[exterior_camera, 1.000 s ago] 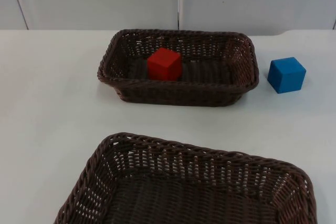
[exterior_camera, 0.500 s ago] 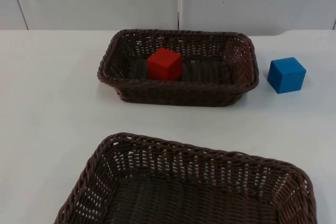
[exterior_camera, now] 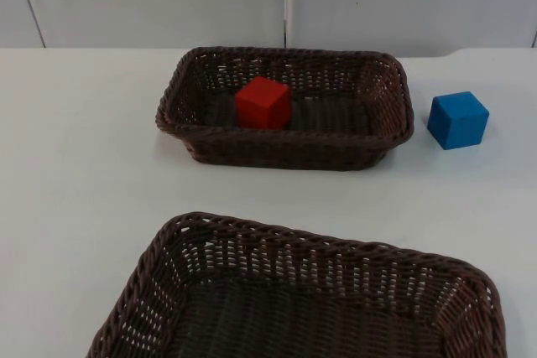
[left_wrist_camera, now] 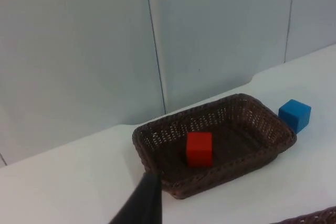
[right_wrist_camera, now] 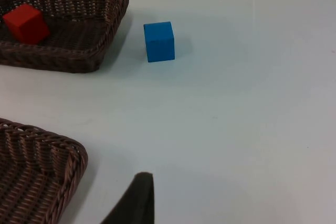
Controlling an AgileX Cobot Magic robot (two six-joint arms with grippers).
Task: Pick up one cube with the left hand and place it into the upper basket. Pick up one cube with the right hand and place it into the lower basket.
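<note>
Red cube (exterior_camera: pixel 263 102) is lodged in the upper basket (exterior_camera: pixel 382 136); blue cube (exterior_camera: pixel 457 120) is set on the worktop (exterior_camera: pixel 75 173) beside it, nearer the right pincer (right_wrist_camera: pixel 137 199), whose finger state cannot be told.

Nothing differs between the earlier top views and this one. Taking the upper basket (exterior_camera: pixel 285 106) as the landmark, the red cube (exterior_camera: pixel 263 102) lies at the same spot inside it, left of its middle, the blue cube (exterior_camera: pixel 458 120) stands on the table just off its right end as before, and the lower basket (exterior_camera: pixel 306 291) lies at the same place in front of it, well apart.
</note>
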